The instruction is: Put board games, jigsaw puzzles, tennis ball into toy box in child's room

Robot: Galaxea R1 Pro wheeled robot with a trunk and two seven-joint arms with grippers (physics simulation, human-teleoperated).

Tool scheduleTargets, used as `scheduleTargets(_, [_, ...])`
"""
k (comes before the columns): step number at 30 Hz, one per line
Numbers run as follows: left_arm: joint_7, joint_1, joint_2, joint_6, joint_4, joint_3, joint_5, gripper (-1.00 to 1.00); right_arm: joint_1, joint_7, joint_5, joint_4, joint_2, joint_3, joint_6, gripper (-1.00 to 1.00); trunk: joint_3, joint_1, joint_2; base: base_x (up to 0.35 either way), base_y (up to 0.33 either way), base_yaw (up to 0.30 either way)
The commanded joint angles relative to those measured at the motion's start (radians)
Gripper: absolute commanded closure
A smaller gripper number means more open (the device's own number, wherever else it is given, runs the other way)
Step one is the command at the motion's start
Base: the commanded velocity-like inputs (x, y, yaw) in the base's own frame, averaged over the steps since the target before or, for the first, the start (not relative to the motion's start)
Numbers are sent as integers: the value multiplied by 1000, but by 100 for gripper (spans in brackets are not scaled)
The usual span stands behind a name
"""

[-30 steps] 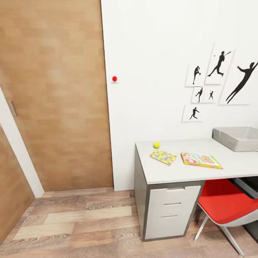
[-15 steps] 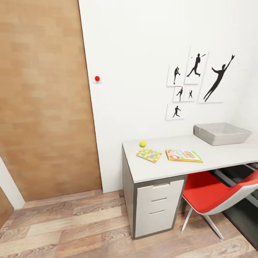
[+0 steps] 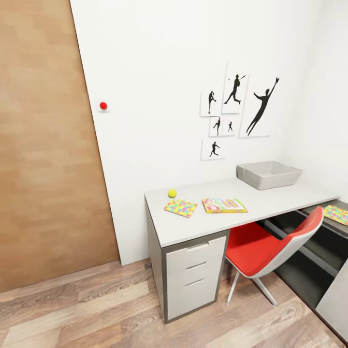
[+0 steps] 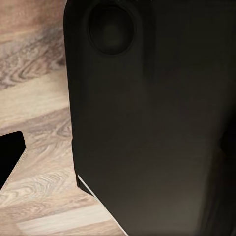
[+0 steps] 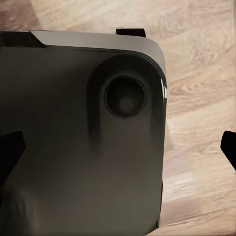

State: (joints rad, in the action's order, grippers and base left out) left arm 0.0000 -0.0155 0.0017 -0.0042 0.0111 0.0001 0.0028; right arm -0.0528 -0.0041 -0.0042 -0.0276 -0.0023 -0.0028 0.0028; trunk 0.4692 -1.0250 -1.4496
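— Grey worktop [image 3: 270, 200] is standing against the white wall; what is lying on it?

— Near its left end the tennis ball [image 3: 172, 193] is sitting close to the back edge. Just in front of the ball a jigsaw puzzle [image 3: 180, 208] is lying flat, and beside that, toward the middle, a green-edged board game [image 3: 224, 205] is lying flat too. The toy box [image 3: 268, 174] is resting toward the far right end, against the wall, well apart from the three toys.

— Anything else?

— A second jigsaw puzzle [image 3: 337, 214] is showing at the right border, on a lower dark surface. A red chair [image 3: 270, 246] is sitting tucked partly under the worktop, and white drawers [image 3: 195, 277] are filling the left end.

— And the pincers, relative to the toys?

— Both wrist cameras are looking down at wood-plank floor [image 5: 206, 73] and the robot's dark base [image 4: 152, 123], so the toys are lying well away from either one. Dark fingertips [image 5: 11, 152] of the right pincer are showing at opposite borders, spread wide, grasping nothing. One dark tip [image 4: 10, 157] is showing for the left pincer; I cannot tell its state.
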Motion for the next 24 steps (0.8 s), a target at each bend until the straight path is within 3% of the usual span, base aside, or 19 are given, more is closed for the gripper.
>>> scheduleTargets(1, [0, 0, 0, 0, 1, 0, 0, -100, -1, 0, 0, 0, 0, 0, 0, -100, 1, 0, 0, 0, 0, -280])
scheduleTargets(24, [-1, 2, -2, -2, 6, 0, 0, -100, -7, 0, 0, -1, -3, -1, 3, -100, 1, 0, 0, 0, 0, -280])
